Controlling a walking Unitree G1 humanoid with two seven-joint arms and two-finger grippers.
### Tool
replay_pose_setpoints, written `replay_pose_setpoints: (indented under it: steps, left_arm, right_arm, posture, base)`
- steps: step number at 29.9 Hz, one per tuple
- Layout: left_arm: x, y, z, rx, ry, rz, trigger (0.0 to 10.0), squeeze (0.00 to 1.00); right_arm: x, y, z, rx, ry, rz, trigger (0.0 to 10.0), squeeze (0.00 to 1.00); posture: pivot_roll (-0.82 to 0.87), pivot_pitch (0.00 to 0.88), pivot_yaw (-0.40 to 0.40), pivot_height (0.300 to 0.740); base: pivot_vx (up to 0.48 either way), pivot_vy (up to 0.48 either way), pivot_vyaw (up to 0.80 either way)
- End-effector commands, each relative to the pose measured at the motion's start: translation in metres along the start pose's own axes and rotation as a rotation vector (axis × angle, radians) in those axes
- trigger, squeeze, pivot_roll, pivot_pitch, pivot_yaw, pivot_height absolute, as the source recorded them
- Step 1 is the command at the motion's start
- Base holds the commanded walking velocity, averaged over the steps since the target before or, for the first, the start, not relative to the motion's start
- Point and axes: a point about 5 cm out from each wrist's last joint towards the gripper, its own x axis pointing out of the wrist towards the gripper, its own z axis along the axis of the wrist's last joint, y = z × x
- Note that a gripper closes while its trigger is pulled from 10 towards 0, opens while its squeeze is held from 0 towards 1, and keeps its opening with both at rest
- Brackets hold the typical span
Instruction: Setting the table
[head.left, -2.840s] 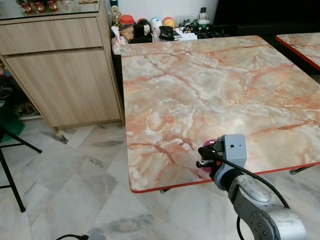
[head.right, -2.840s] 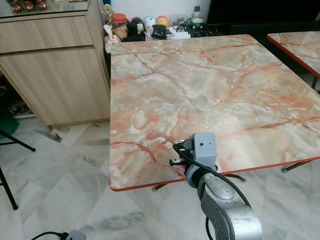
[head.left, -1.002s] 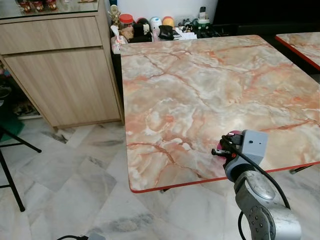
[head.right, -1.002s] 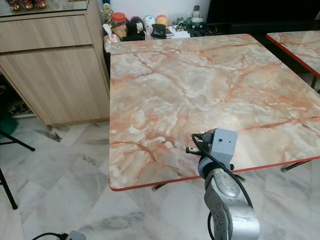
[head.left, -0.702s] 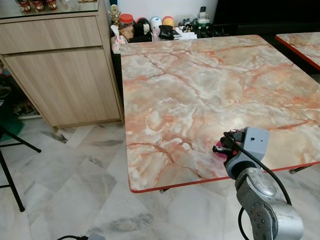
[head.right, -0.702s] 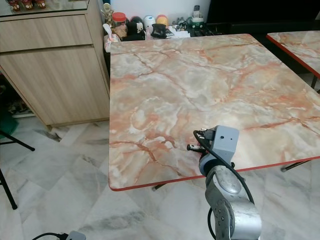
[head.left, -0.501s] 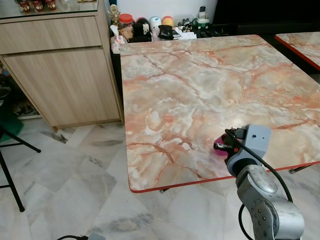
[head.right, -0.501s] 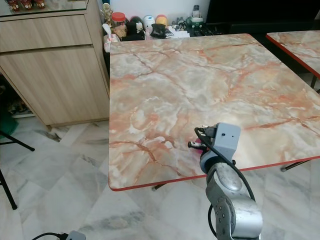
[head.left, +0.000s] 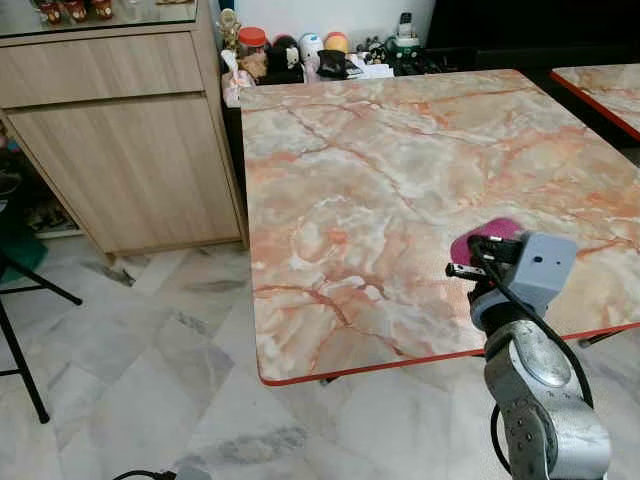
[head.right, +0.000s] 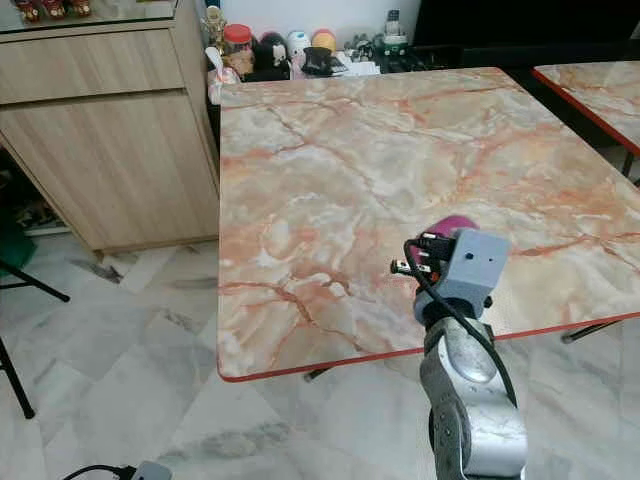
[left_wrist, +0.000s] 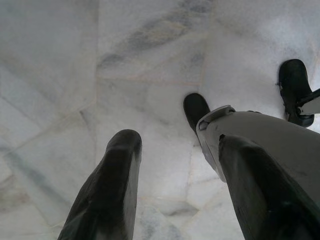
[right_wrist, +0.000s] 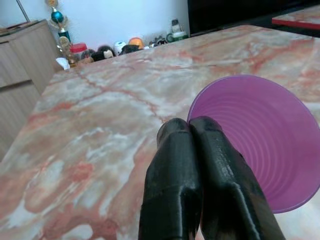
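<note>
Since 0.5 s ago, right gripper (right_wrist: 192, 132) has risen, lifting the purple cup (right_wrist: 260, 140) above the marble table (head.left: 380, 170). Its fingers clamp the near rim, and the cup's mouth tilts back toward the wrist. Left gripper (left_wrist: 175, 160), nothing between its parted fingers, hangs over the floor.

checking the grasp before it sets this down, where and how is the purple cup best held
By its rim, as the right gripper does now: one finger inside the purple cup, one outside, pinching the thin wall. The open mouth faces the wrist camera, so coming in along that opening suits it; the ridged, flaring wall looks too wide and probably too soft to squeeze across.

A purple cup (right_wrist: 255, 145) over the orange-veined marble-pattern, red-edged table (head.left: 380, 170).
</note>
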Motion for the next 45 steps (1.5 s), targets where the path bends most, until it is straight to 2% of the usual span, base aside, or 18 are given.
replay_pose_setpoints:
  steps: [1, 5, 23, 45]
  left_arm:
    - [-0.002, -0.001, -0.011, 0.016, 0.041, -0.007, 10.0, 0.0]
    - [-0.002, -0.002, -0.011, 0.017, 0.041, -0.007, 10.0, 0.0]
    - [-0.002, -0.001, -0.011, 0.02, 0.044, -0.008, 10.0, 0.0]
    - [-0.002, -0.001, -0.012, 0.02, 0.047, -0.01, 10.0, 0.0]
  right_arm:
    - [-0.002, -0.001, 0.006, -0.001, -0.05, 0.0, 10.0, 0.0]
    - [-0.001, 0.0, 0.009, 0.002, -0.071, 0.004, 10.0, 0.0]
    - [0.002, -0.002, 0.008, -0.022, -0.091, 0.007, 10.0, 0.0]
    - [0.007, -0.021, 0.014, -0.069, -0.114, -0.051, 10.0, 0.0]
  posture:
    - [-0.06, 0.188, -0.012, 0.74]
    - [-0.06, 0.187, -0.012, 0.74]
    - [-0.06, 0.185, -0.012, 0.74]
    - [-0.06, 0.186, -0.01, 0.74]
  base:
    - [0.0, 0.0, 0.0]
    - [0.0, -0.201, 0.0]
    - [0.0, -0.471, 0.0]
    - [0.0, -0.472, 0.0]
